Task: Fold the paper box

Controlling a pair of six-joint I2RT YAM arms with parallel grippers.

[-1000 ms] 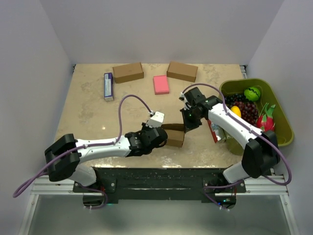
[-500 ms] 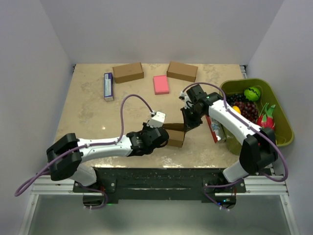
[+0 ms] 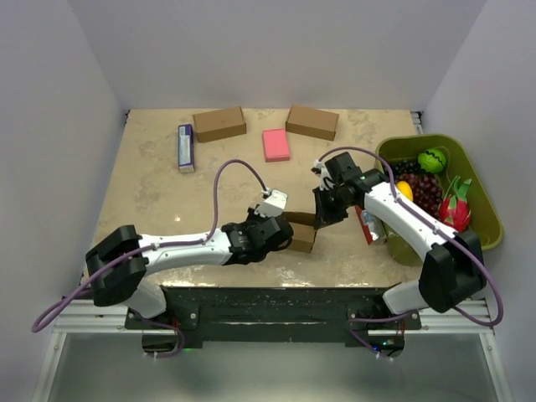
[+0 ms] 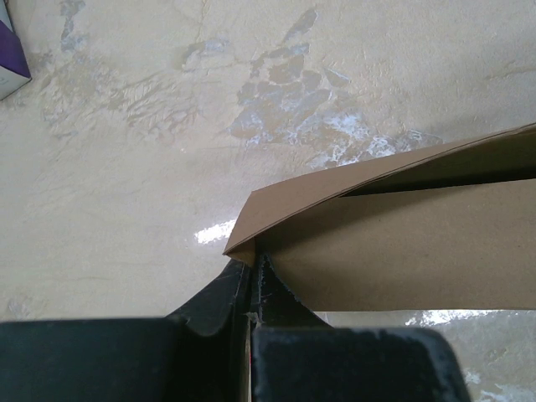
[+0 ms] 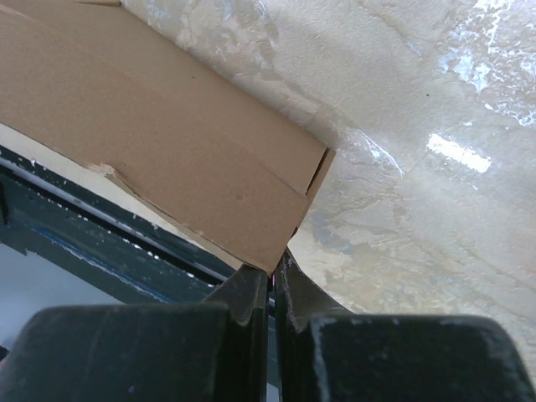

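The paper box [image 3: 301, 233] is a plain brown cardboard mailer near the table's front edge, between my two grippers. My left gripper [image 3: 283, 231] is shut on its left end; in the left wrist view the jaws [image 4: 251, 268] pinch a corner of a flap of the box [image 4: 402, 243]. My right gripper [image 3: 319, 219] is shut on the right end; in the right wrist view the jaws [image 5: 273, 266] clamp the corner of the box [image 5: 167, 142]. The box is slightly open along its top flap.
Two ready-made brown boxes [image 3: 219, 123] [image 3: 311, 122] and a pink pad [image 3: 275, 144] lie at the back. A purple-and-white carton [image 3: 185, 147] lies at back left. A green bin [image 3: 490, 213] with fruit stands at right, a red-white packet [image 3: 368, 224] beside it.
My left gripper has hardly moved. My right gripper has hardly moved. The box stays in nearly the same place.
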